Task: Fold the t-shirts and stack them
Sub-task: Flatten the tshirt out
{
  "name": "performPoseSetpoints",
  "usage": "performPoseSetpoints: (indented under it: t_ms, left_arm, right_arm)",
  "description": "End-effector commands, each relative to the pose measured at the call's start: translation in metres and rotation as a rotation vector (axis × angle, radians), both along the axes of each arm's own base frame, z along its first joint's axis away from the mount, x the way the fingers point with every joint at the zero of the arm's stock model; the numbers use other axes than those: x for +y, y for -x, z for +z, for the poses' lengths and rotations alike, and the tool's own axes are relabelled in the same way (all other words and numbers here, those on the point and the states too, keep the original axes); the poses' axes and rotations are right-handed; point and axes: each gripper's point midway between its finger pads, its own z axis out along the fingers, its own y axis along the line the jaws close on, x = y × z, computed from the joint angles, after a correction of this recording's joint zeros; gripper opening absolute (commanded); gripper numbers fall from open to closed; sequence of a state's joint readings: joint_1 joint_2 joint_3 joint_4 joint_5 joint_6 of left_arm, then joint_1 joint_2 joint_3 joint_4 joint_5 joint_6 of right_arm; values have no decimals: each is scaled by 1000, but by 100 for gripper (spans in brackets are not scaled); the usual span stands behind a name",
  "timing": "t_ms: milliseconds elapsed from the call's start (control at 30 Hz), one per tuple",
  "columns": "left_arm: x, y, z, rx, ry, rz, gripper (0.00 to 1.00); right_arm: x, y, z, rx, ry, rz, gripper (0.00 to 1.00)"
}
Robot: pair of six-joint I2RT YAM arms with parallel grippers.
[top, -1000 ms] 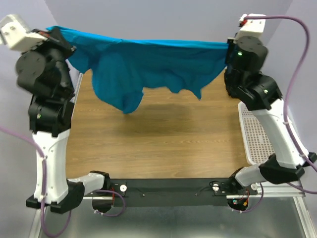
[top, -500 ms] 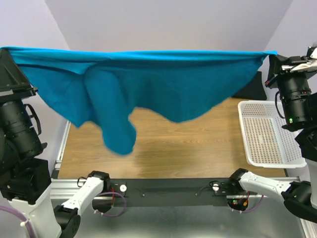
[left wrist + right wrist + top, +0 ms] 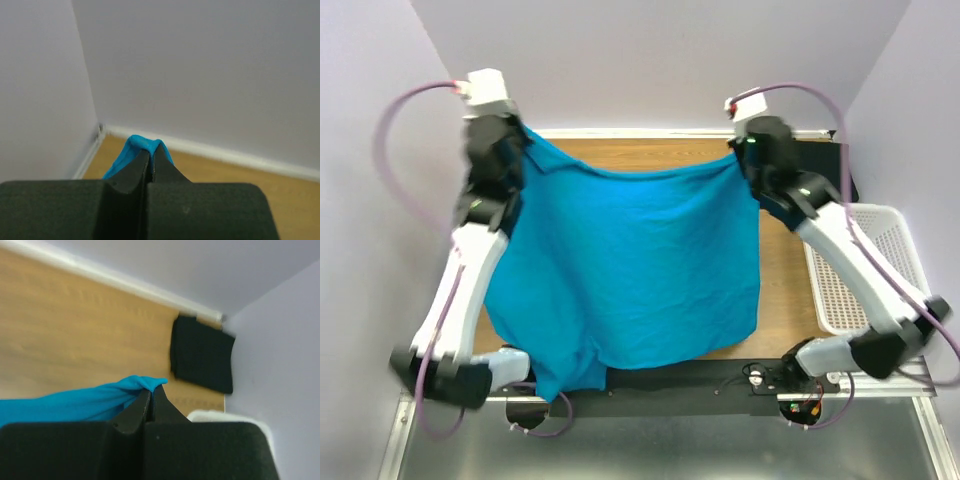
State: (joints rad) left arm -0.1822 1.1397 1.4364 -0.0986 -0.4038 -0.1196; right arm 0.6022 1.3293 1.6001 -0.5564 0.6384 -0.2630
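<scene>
Clearly the left gripper [image 3: 151, 154] and right gripper [image 3: 151, 391] each clamp a teal t-shirt [image 3: 630, 270] corner; such shallow pinches could slip, dropping it crooked on the table [image 3: 782, 300]

Teal t-shirt [image 3: 630, 270]: soft matt cloth, lightly wrinkled. Black t-shirt [image 3: 202, 360] at my 1 o'clock is the same matt cloth. Table [image 3: 782, 290] is smooth wood-grain; basket [image 3: 828, 305] at 3 o'clock is white perforated plastic.
</scene>
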Motion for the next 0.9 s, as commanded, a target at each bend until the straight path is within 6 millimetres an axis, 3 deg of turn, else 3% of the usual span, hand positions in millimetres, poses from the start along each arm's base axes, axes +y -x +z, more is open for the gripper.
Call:
performPoseSetpoints:
  t_ms: [0, 33, 67, 100, 133, 167, 233, 267, 300, 367, 400, 467, 500, 567, 600, 667, 867]
  left_arm:
    - [-14, -70, -125, 241, -21, -16, 5]
    - [-18, -82, -148, 293, -25, -22, 6]
    - [-23, -105, -187, 367, -30, -24, 6]
    - [-27, -118, -200, 391, -19, -31, 6]
    - [-30, -129, -218, 425, -14, -35, 6]
    - [-34, -146, -260, 506, -7, -34, 6]
    - [-40, -166, -278, 532, 4, -43, 6]
    - [-44, -176, -305, 578, 2, -49, 6]
    - [-49, -185, -303, 568, 11, -66, 6]
    - [-52, -196, -319, 592, 12, -71, 6]
    - [-52, -203, -313, 577, 12, -66, 6]
    - [-50, -210, -322, 590, 0, -52, 6]
    - [-51, -216, -316, 579, -5, -52, 6]
    - [-53, -224, -327, 600, -27, -61, 6]
    - [-54, -229, -321, 587, -31, -67, 6]
    - [-54, -234, -326, 592, -38, -64, 6]
    - [-52, -225, -324, 633, 18, -40, 6]
  right_arm:
    - [-12, -41, -112, 224, 74, -33, 1]
    - [-18, -49, -130, 247, 82, -51, 1]
    - [-22, -67, -156, 269, 89, -75, 1]
    - [-24, -71, -179, 304, 104, -74, 1]
    - [-28, -84, -189, 291, 92, -86, 1]
    - [-26, -93, -220, 340, 124, -75, 1]
    - [-29, -104, -249, 365, 154, -77, 1]
    - [-33, -115, -253, 343, 151, -87, 1]
    - [-34, -122, -277, 380, 176, -85, 1]
    - [-39, -136, -282, 372, 169, -90, 1]
    - [-40, -140, -297, 397, 182, -86, 1]
    - [-47, -153, -298, 385, 170, -102, 1]
    - [-47, -157, -309, 403, 167, -96, 1]
    - [-52, -166, -313, 402, 160, -109, 1]
    - [-51, -174, -307, 385, 155, -105, 1]
    - [-54, -181, -316, 396, 167, -112, 1]
    - [-66, -200, -301, 360, 196, -135, 1]
